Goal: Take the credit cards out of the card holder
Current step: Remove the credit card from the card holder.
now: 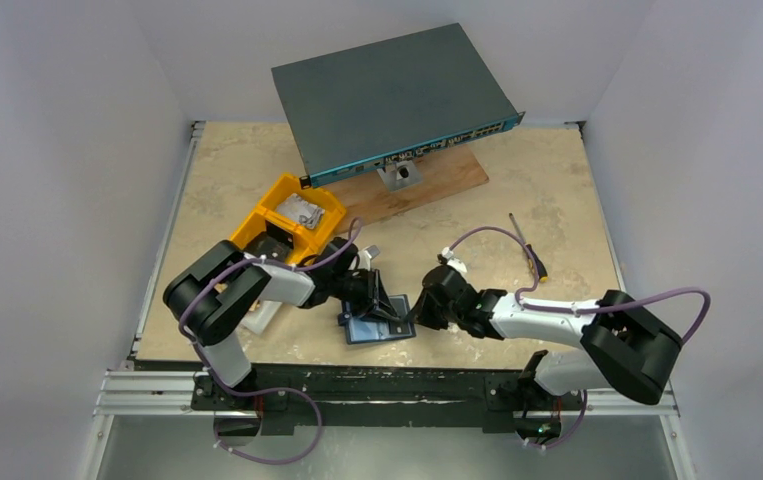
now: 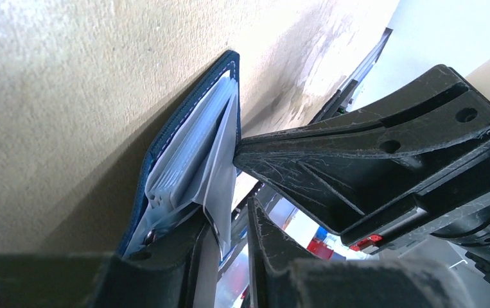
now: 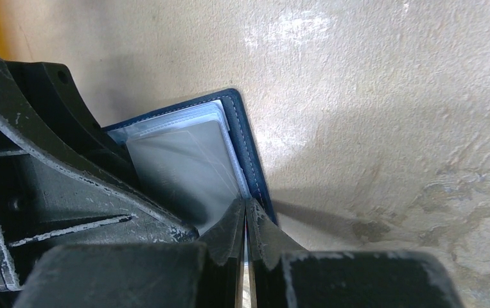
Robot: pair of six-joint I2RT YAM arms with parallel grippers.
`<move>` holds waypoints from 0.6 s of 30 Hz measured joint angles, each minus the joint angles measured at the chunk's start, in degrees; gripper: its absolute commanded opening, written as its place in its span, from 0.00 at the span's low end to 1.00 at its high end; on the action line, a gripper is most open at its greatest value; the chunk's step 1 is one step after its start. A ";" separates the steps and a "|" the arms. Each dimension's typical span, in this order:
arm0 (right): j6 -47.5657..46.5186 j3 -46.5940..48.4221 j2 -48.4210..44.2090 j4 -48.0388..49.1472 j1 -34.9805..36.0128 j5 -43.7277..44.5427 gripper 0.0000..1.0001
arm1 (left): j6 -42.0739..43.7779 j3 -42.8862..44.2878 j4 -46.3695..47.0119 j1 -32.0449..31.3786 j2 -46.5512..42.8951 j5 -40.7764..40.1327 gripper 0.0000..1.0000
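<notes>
The dark navy card holder (image 1: 377,330) lies open near the table's front edge, one flap raised. Its cover (image 2: 165,141) rests on the table and the clear sleeves (image 2: 197,147) fan up. A pale grey credit card (image 3: 178,167) shows inside a sleeve. My left gripper (image 1: 370,293) is open, its fingers (image 2: 165,263) resting on the sleeves near the spine, one sleeve edge in the gap. My right gripper (image 3: 245,204) is shut on a thin pale edge at the holder's outer corner (image 3: 248,147). I cannot tell whether that edge is sleeve or card.
A yellow bin (image 1: 287,215) with a silver packet stands behind the left arm. A grey network switch (image 1: 392,100) leans on a wooden board (image 1: 437,185) at the back. A screwdriver (image 1: 529,245) lies at the right. A white object (image 1: 262,315) lies under the left arm.
</notes>
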 measured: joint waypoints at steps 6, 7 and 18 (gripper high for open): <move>0.37 -0.17 0.52 1.16 0.02 -0.68 0.00 | 0.31 -1.05 0.15 0.50 -0.92 0.22 0.24; 0.46 -0.22 0.70 1.46 0.04 -0.74 0.00 | 0.37 -1.29 0.15 0.61 -1.18 0.24 0.25; 1.05 -0.37 1.46 3.41 0.28 -2.03 0.00 | 1.68 -2.12 -1.64 1.29 -3.23 0.35 0.31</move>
